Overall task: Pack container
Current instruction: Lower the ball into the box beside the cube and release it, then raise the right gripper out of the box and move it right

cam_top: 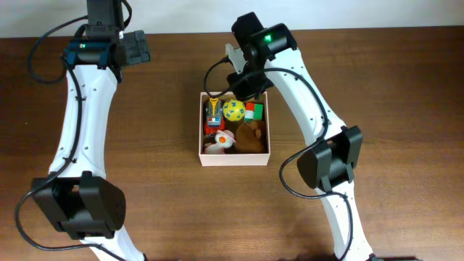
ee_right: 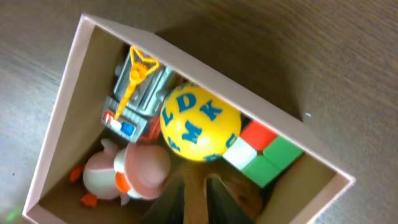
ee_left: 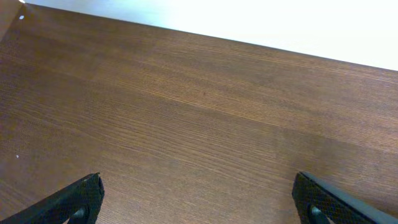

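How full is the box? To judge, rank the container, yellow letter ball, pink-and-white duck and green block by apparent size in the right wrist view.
Largest to smallest:
1. container
2. yellow letter ball
3. pink-and-white duck
4. green block
The ball and the duck look close, and the ball seems nearer the camera, so that pair is unsure.

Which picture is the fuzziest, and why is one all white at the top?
Right wrist view: the yellow ball is fairly sharp, but the right gripper below it is blurry. Left wrist view: beyond the table everything glares plain white. Overhead view: even light, soft shadows.
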Tool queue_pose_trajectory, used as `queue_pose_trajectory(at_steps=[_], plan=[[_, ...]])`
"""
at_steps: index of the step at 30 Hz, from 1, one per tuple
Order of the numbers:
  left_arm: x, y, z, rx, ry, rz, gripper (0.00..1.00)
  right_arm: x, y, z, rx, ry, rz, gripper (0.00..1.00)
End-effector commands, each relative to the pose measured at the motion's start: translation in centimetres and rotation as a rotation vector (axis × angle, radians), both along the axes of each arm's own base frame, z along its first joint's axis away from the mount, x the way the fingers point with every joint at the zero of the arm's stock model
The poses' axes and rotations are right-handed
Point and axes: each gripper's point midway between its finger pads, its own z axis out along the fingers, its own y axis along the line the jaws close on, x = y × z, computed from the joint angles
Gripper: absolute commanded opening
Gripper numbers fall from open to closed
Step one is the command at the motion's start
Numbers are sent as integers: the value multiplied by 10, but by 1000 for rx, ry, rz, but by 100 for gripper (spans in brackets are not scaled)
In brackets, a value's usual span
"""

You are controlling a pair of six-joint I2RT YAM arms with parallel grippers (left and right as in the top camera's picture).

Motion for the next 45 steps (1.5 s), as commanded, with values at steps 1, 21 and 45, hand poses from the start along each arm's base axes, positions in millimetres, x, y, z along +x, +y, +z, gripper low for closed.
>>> queue_pose_trajectory(at_steps=[1,21,45], plan=[[0,1,5,-1,-12,14,99,-3,2,-11,-4,21,5,17],[0,1,5,-1,-12,14,99,-10,1,-57,-25,91,7,9],[0,1,5,-1,-12,14,99,59,-72,39,-48,-192,-203,99]])
